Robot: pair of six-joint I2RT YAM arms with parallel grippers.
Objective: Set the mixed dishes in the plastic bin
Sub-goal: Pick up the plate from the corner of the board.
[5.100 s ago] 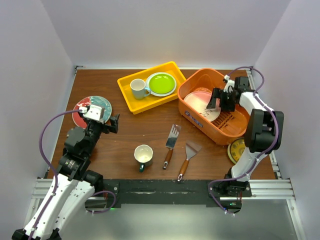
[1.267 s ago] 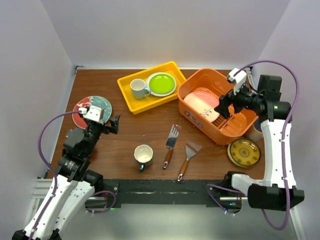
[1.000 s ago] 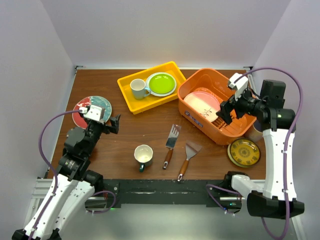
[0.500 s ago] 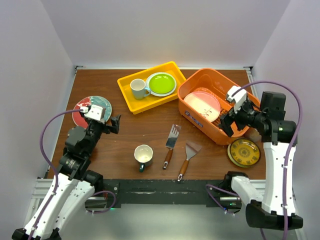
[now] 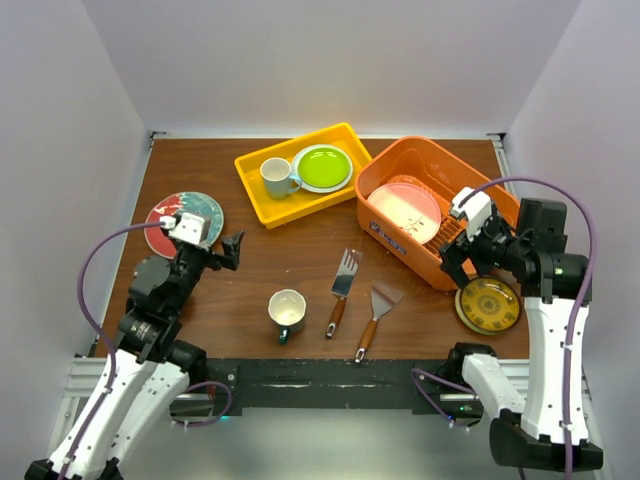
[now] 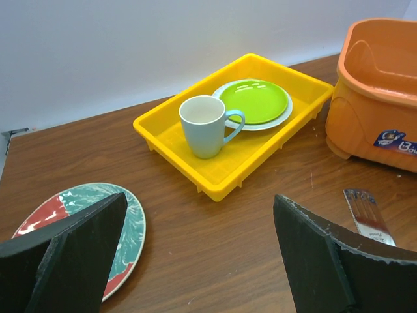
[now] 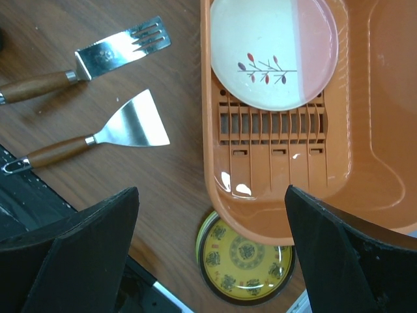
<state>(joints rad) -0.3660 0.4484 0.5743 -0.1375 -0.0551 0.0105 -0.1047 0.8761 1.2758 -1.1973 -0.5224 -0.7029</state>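
The right gripper [image 5: 458, 262] hangs empty, jaws spread wide, over the near rim of the orange bin [image 5: 400, 245]. A pink-and-cream plate [image 5: 408, 207] lies inside the bin. The yellow patterned plate [image 5: 490, 305] sits near the gripper, at the table's [image 5: 290, 250] right edge.

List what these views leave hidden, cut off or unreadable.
Bin label: left wrist view, cut off by the right edge; too small to read from above.
Yellow patterned plate: right wrist view, far part hidden behind the orange bin rim.
Red and teal plate: left wrist view, near part behind a finger.
Slotted spatula: left wrist view, handle behind the other finger.
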